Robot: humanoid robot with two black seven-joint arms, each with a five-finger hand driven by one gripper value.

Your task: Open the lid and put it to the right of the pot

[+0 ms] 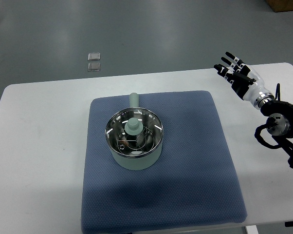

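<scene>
On the blue mat (195,161), the pot (135,146) wears its glass lid (134,128); the right hand (236,73) hovers apart, fingers spread, empty

desk (34,146) spread across the frame | mat (185,161) laid on desk at centre | pot (135,158) set on mat, left of centre | lid (134,128) seated on pot | right hand (235,72) held over desk at upper right, well apart from pot
</scene>
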